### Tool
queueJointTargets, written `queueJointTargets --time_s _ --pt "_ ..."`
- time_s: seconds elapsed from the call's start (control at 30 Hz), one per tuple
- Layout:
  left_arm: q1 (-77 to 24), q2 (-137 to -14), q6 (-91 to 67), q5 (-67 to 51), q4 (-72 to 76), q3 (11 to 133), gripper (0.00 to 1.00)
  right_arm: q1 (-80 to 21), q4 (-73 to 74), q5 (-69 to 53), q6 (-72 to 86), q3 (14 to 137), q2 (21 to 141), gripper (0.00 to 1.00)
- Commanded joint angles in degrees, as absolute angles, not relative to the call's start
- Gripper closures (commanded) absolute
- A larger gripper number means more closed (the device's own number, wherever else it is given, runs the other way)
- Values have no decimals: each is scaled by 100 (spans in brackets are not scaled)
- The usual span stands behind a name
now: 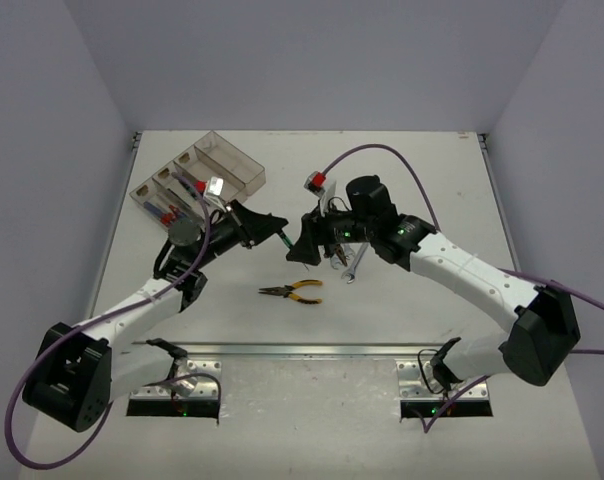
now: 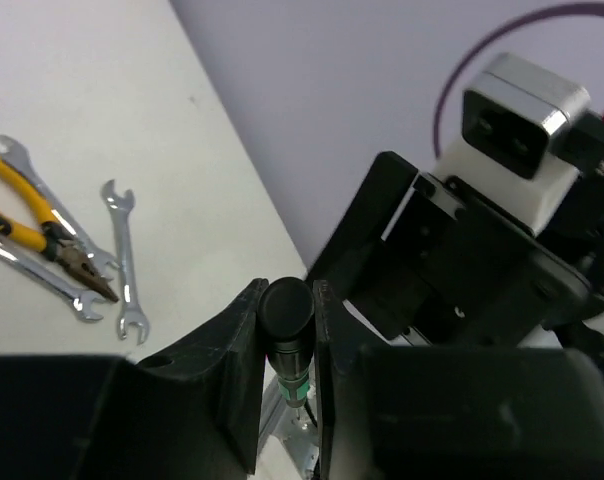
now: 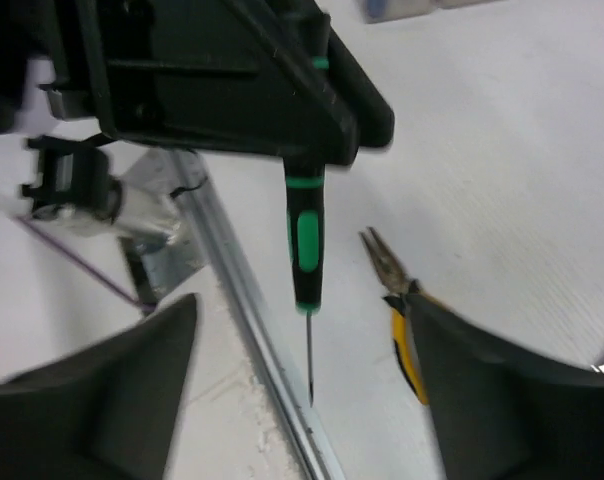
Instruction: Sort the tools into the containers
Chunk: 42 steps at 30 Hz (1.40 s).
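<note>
Left fingers (image 2: 237,370) clenched on the green-black screwdriver (image 2: 286,320), mid-air just right of the bins (image 1: 244,180). Right fingers (image 3: 102,400) released, spread apart. Some red tools already binned; pliers (image 1: 300,291) and wrenches (image 2: 125,262) on the bench (image 1: 432,180) left to sort.

You are looking at a green-black screwdriver (image 3: 304,240) hanging in mid-air, pinched in the left gripper (image 1: 274,226), while yellow-handled pliers (image 1: 294,291) and silver wrenches (image 2: 127,265) are lying flat nearby and the clear containers (image 1: 244,178) are holding red-handled tools (image 1: 168,213).
</note>
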<state>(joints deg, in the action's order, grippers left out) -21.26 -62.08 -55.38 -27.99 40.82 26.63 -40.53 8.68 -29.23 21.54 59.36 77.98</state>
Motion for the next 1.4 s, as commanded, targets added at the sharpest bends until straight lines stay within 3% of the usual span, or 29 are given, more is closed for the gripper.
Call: queueJointTargets --time_s 0.0,0.07,0.13,0.27,0.47,0.57,0.63,0.67,0.7,0.77,0.93,1.07,1.23,1.33,1.37 --pt "-1905 -6544 -4641 -519 592 4158 100 -4043 1138 -446 2439 5697 7291 1" --pt "-1172 -7237 -4496 290 -534 5118 100 -4021 1581 456 2427 5520 7007 1" --pt "-541 -7768 -4474 319 -1105 5584 100 -3992 1728 936 2341 5360 6693 1" --pt "303 -9306 -4424 1560 -2072 7180 100 -3924 1802 1245 2138 4785 6190 1" --pt "688 -11270 -4107 2582 -3531 9830 100 -3778 1802 1177 1933 4385 5959 1" --pt "747 -11683 -3896 2602 -3466 10053 100 -3753 1802 1119 1891 4360 5960 1" --pt "756 -11813 -3885 2526 -3387 10066 90 -3744 1801 1055 1861 4332 5954 1" --pt "756 -11820 -3886 2436 -3345 10029 69 -3744 1793 1055 1846 4324 5976 1" --pt "756 -11800 -3906 2429 -3295 10023 68 -3744 1793 1054 1845 4315 5979 1" --pt "756 -11650 -4047 2237 -3246 9842 24 -3744 1802 1042 1822 4307 6048 1" --pt "756 -10672 -4153 1739 -3083 9348 0 -3736 1792 995 1857 4390 6358 1" --pt "724 -9381 -3981 971 -2894 8678 0 -3744 1756 935 1931 4606 6896 1" --pt "215 -6438 -3522 -258 -2012 6305 0 -3738 1702 892 1932 5144 7843 3" --pt "-172 -5276 -3209 -558 -1941 5459 0 -3726 1877 1082 1756 5556 8457 28" --pt "-319 -4853 -2754 -688 -2136 5180 0 -3710 2041 1123 1690 5849 8817 45"
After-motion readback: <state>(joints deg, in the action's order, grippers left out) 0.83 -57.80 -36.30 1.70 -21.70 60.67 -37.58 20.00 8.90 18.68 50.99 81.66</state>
